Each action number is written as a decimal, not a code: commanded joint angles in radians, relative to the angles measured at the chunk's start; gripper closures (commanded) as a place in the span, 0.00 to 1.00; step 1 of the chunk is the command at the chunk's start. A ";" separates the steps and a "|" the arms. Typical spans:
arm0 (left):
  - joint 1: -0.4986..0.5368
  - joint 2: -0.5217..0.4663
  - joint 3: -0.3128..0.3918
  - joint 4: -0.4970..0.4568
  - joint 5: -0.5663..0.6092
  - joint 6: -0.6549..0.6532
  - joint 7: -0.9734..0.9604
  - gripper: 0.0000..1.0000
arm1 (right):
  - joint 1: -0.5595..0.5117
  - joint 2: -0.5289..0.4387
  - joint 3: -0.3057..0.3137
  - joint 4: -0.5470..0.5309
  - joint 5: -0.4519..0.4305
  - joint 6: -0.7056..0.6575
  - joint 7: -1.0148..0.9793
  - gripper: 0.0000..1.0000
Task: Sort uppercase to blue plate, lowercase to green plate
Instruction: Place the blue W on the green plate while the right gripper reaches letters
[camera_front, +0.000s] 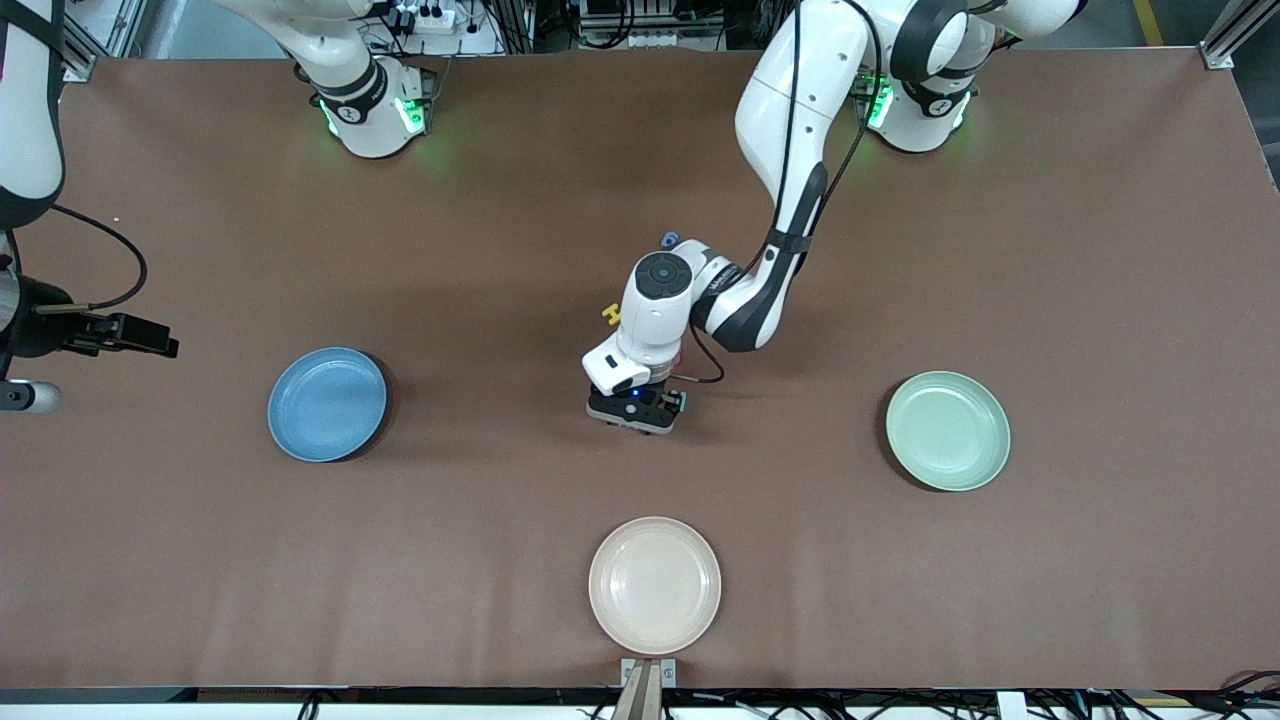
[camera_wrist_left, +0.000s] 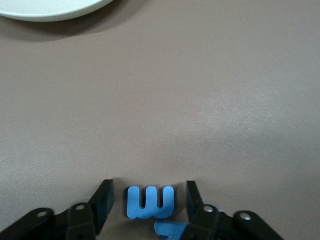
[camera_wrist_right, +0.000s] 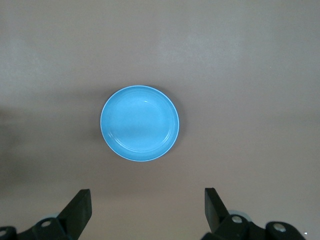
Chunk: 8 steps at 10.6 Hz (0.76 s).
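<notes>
Presently: left gripper (camera_wrist_left: 149, 202) picking a lowercase letter.
Jaws spread, blue three-pronged letter (camera_wrist_left: 150, 202) between them, apparently untouched; next, pinch it. Right gripper (camera_wrist_right: 147, 210) waits spread above blue plate (camera_wrist_right: 139, 123).

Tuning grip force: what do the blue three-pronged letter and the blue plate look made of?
The blue three-pronged letter: likely foam, with a matte surface, thick flat-cut edges and rounded prongs. The blue plate: probably hard plastic, smooth and slightly glossy, with soft highlights along its rim.
</notes>
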 joint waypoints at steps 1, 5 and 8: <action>-0.021 0.019 0.027 0.023 -0.041 0.007 0.026 0.40 | -0.012 0.003 0.013 0.005 0.001 0.000 0.008 0.00; -0.027 0.026 0.035 0.023 -0.041 0.007 0.038 0.52 | -0.011 0.005 0.013 0.005 0.001 -0.001 0.010 0.00; -0.028 0.028 0.035 0.023 -0.041 0.007 0.038 0.67 | -0.009 0.006 0.013 0.005 0.001 -0.001 0.011 0.00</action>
